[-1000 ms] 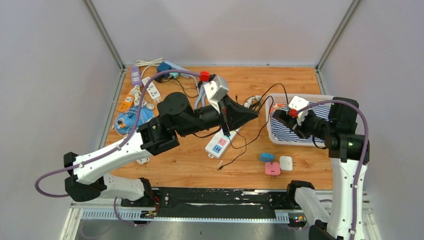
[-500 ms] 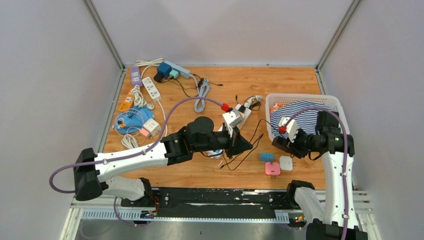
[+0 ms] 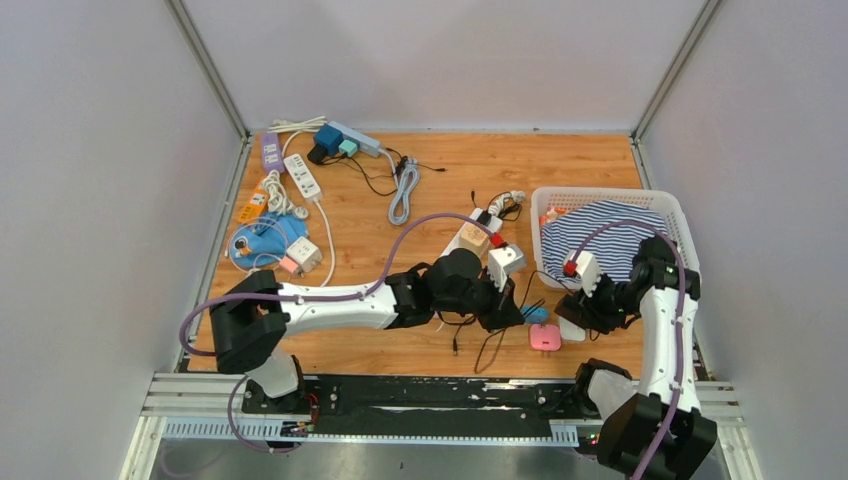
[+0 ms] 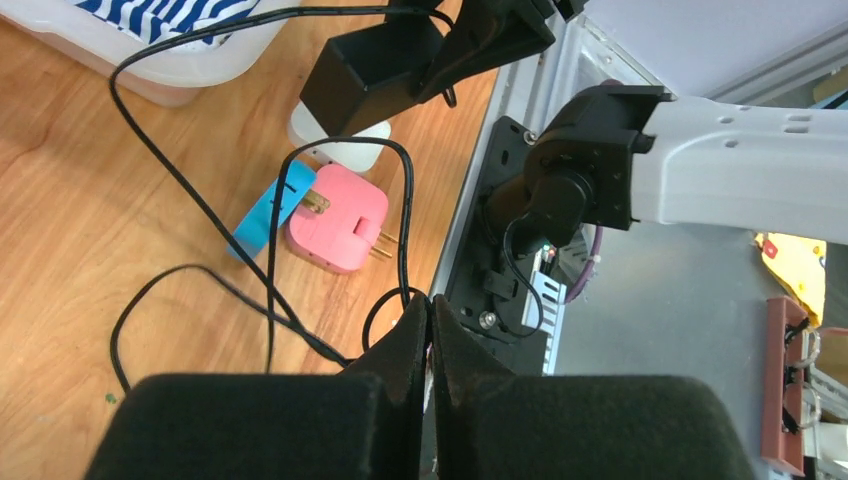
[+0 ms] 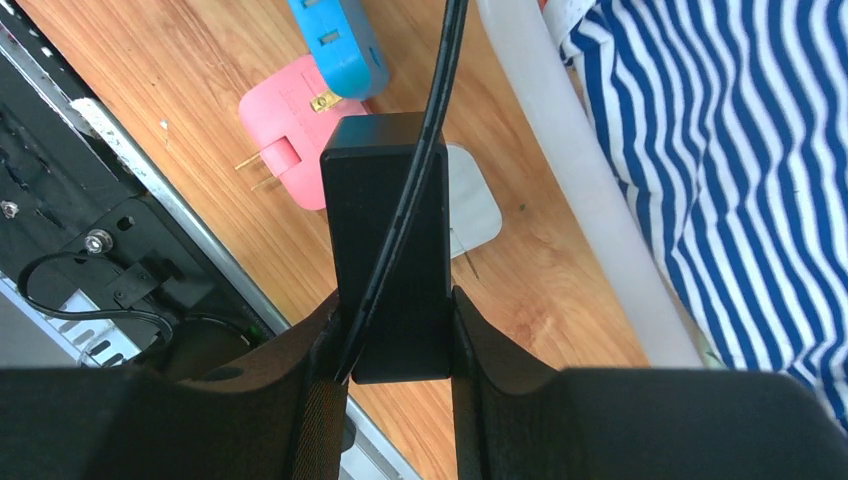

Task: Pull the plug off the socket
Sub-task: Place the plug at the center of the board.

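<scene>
Overhead, toward 5 o'clock of wooden table (image 3: 360, 345): my left gripper (image 3: 510, 312) and right gripper (image 3: 575, 303) nearly nose to nose, at 7 o'clock of white plastic basket (image 3: 537, 225). Socket strip in view, just beyond my left gripper.

Left wrist view: left gripper pressed together; whether thin black cord (image 4: 190, 200) is nipped, cannot tell. Boxy matte black plug (image 4: 375, 75) at 12 o'clock, aloft above pink adapter (image 4: 335, 225), so free of socket, I judge.

Right wrist view: right gripper pinches plug's flat sides; glossy cord runs along its face.
</scene>
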Controlling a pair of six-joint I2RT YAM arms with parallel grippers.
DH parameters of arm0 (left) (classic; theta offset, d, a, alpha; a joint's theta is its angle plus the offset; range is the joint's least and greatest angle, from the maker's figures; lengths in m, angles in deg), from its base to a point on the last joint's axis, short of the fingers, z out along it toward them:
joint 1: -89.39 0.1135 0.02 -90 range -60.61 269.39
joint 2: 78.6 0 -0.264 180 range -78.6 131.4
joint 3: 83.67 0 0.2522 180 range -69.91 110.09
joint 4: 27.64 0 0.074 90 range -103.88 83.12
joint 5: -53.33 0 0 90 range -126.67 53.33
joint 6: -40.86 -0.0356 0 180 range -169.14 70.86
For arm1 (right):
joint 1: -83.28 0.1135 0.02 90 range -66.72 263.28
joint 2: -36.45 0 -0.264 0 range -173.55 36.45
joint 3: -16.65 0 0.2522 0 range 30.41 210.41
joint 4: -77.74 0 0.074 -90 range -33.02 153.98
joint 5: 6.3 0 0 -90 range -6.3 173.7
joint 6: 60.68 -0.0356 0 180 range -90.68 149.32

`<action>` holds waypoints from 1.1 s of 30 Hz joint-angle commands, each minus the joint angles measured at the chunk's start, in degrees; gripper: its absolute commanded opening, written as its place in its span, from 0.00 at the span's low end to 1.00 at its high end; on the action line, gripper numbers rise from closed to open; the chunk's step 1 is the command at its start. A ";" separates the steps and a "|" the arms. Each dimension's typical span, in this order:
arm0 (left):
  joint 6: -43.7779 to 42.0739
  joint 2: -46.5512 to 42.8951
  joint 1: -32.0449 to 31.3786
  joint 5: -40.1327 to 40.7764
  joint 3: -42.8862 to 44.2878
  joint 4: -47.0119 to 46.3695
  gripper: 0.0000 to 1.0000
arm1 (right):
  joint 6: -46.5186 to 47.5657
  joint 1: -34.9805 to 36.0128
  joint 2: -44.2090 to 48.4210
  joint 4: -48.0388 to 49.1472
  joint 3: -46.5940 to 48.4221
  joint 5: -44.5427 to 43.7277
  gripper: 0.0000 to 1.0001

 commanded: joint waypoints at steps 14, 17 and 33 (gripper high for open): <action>-3.34 11.89 -0.48 2.99 8.33 -2.04 0.00 | 0.68 -3.27 -10.17 9.91 -4.82 0.87 0.00; -5.10 11.79 -0.40 5.00 8.17 -1.93 0.00 | 0.36 -3.31 -12.05 10.22 -4.21 1.81 0.01; -9.39 14.81 1.80 4.12 8.07 -2.00 0.04 | 0.23 -3.32 -18.43 10.49 -2.74 5.55 0.22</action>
